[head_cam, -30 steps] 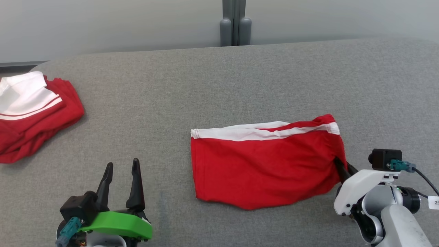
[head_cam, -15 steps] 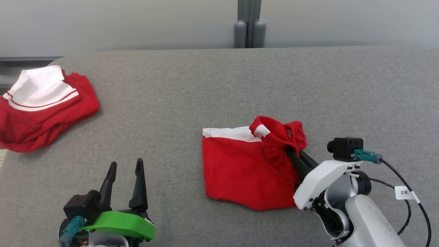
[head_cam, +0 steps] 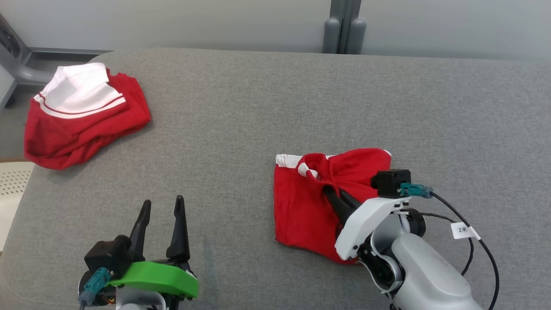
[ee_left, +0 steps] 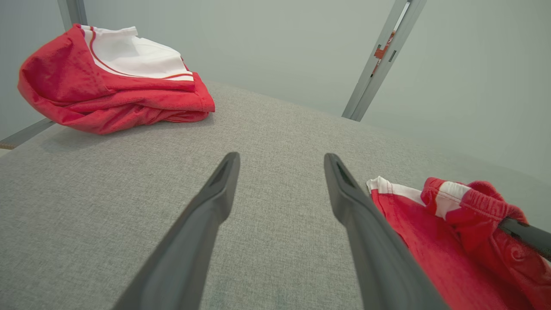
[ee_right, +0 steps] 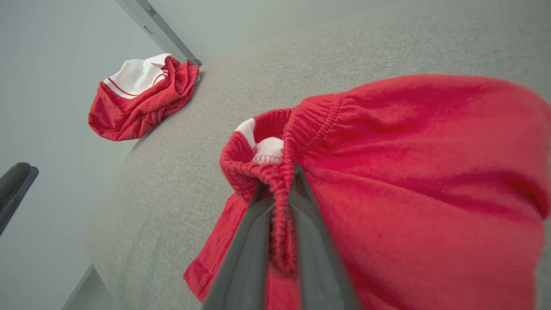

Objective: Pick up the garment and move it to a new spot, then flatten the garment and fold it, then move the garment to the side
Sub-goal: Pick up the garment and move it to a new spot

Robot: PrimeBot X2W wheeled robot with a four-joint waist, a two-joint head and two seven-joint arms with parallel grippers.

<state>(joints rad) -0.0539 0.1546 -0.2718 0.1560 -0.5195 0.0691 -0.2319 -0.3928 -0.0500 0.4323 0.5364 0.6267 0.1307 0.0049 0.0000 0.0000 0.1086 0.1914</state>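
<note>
Grippers, garment and surface, read from the near edge to the far edge. By the near edge of the grey surface [head_cam: 241, 107], left of centre, your left gripper [head_cam: 163, 200] stands with its fingers spread fully apart. It holds nothing and touches nothing.

Further in and right of centre lies the garment [head_cam: 301, 206], a pair of red shorts with a white stripe. Your right gripper [head_cam: 333, 193] is closed almost completely on a gathered bunch of the elastic waistband. In the right wrist view the bunch sits pinched between the two fingers [ee_right: 245, 258], and loose red cloth billows to their right. The held end is raised and doubled over the lower layer, whose left end rests flat on the surface. The fold appears part-made.

Hazards, as judged:
- The pinch takes only a narrow roll of elastic, so a quick pull could let it slide out and drop the layer in a heap.
- Nothing pins the lower layer, so drag from the upper cloth may shift the whole garment or wrinkle it.
- The bunched waistband may land twisted and leave the edges unmatched.

In the far left corner lies a second red-and-white garment [head_cam: 82, 116], well apart. A grey post [head_cam: 344, 26] stands beyond the far edge.
</note>
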